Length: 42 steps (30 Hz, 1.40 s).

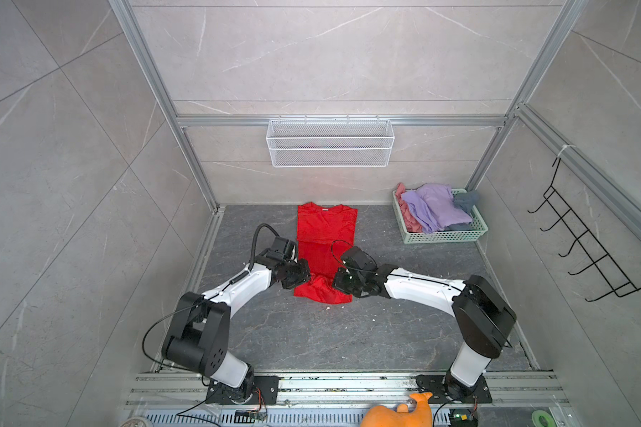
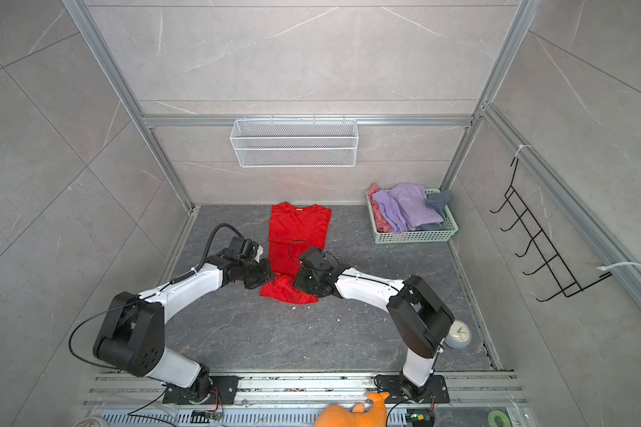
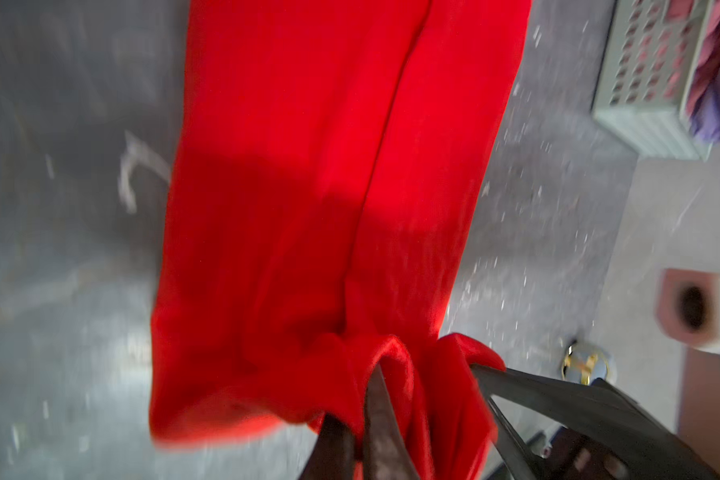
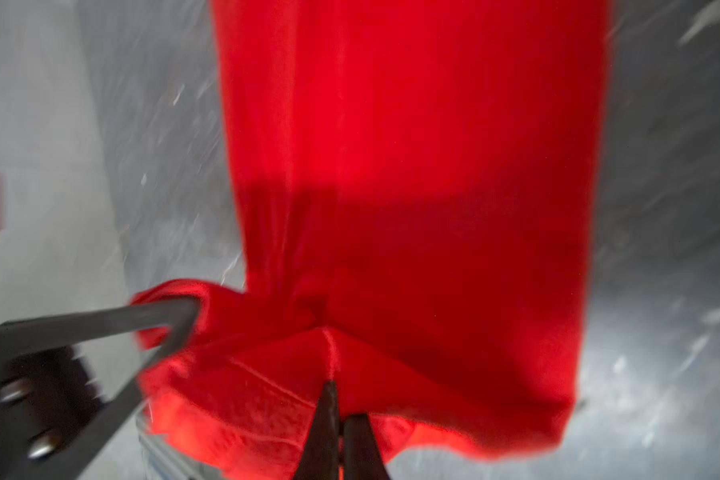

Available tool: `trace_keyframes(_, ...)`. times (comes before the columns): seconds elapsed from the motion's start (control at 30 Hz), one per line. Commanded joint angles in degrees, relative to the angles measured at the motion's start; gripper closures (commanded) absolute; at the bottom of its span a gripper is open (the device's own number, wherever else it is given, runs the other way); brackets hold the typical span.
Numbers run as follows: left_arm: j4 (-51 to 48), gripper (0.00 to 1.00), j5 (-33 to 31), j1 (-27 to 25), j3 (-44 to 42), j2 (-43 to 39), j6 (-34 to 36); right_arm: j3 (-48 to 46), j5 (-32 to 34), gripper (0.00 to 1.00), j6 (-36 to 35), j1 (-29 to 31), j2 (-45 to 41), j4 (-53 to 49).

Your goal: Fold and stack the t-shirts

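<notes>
Red t-shirt, long axis laid up-frame: its lower hem is clamped at both corners by left gripper and right gripper.

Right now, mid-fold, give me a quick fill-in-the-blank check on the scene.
The left gripper and right gripper are each shut on the red t-shirt, at the end opposite its ____. The lavender t-shirt lies in the green basket, on the ____ gripper's side. The plush toy by the right arm's base is ____.
Missing words: collar; right; orange.
</notes>
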Motion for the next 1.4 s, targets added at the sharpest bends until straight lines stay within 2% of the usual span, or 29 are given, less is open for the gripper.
trace_keyframes(0.0,1.90,1.00,0.20,3.32,6.53,5.19,4.00,4.24,0.13,1.00,-3.04,-3.70,3.16,0.47)
trace_keyframes(0.2,2.25,1.00,3.75,6.47,16.21,16.52,4.92,11.69,-0.85,1.00,-5.44,-9.09,9.02,-1.89)
trace_keyframes(0.67,2.36,1.00,10.13,9.98,29.53,28.77,4.52,25.53,-4.91,1.00,-6.52,-14.44,21.18,-6.06)
trace_keyframes(0.73,2.30,0.99,10.43,10.40,30.81,29.68,4.25,27.89,-5.66,0.90,-6.62,-15.25,22.71,-6.44)
trace_keyframes(0.8,1.68,0.91,10.79,10.87,32.83,30.49,4.33,29.97,-5.40,0.71,-6.70,-16.21,23.41,-6.87)
trace_keyframes(0.9,-0.33,0.67,10.58,12.12,36.09,31.14,4.62,31.20,-5.16,0.67,-6.88,-17.20,22.65,-6.18)
trace_keyframes(0.97,0.03,0.60,10.31,13.07,36.78,30.29,4.34,31.25,-4.47,0.53,-7.43,-17.61,21.05,-5.76)
trace_keyframes(1.13,0.48,0.52,8.22,13.71,34.60,25.93,4.74,27.98,-3.47,0.51,-9.78,-17.74,16.56,-5.43)
trace_keyframes(1.37,-1.22,0.39,5.83,12.91,23.97,19.71,6.71,16.01,-5.31,0.44,-9.63,-15.83,10.76,-3.65)
